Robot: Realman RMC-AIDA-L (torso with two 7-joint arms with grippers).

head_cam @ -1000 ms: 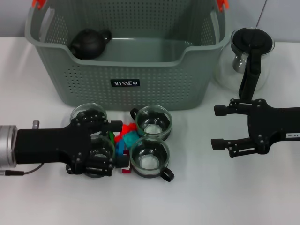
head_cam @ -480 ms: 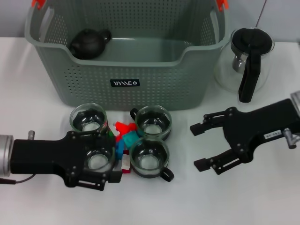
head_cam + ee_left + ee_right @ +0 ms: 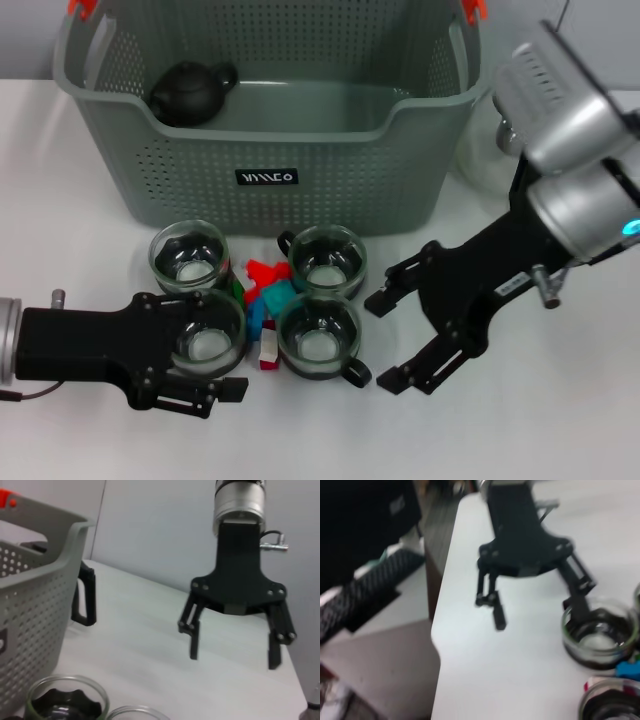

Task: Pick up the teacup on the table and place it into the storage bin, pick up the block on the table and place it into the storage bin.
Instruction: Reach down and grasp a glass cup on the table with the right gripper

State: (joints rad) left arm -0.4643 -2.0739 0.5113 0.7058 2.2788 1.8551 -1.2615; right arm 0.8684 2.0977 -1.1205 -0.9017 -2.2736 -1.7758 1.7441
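Note:
Several glass teacups stand in front of the storage bin (image 3: 262,178): back-left (image 3: 189,252), front-left (image 3: 205,335), back-right (image 3: 326,258) and front-right (image 3: 318,335). A small pile of red, teal and blue blocks (image 3: 268,295) lies between them. My left gripper (image 3: 232,345) is open, and the front-left teacup shows between its fingers. The right wrist view shows it open (image 3: 535,612), one finger by that teacup's (image 3: 600,636) rim. My right gripper (image 3: 383,340) is open just right of the front-right teacup. It also shows in the left wrist view (image 3: 232,656).
A dark teapot (image 3: 188,92) sits in the bin's back-left corner. A glass pitcher (image 3: 485,150) with a black handle (image 3: 85,600) stands right of the bin, mostly hidden behind my right arm. Bare table lies along the front.
My right arm swung in from the right and now reaches toward the front-right teacup. My left gripper drew back toward the near left. No teacup or block has moved.

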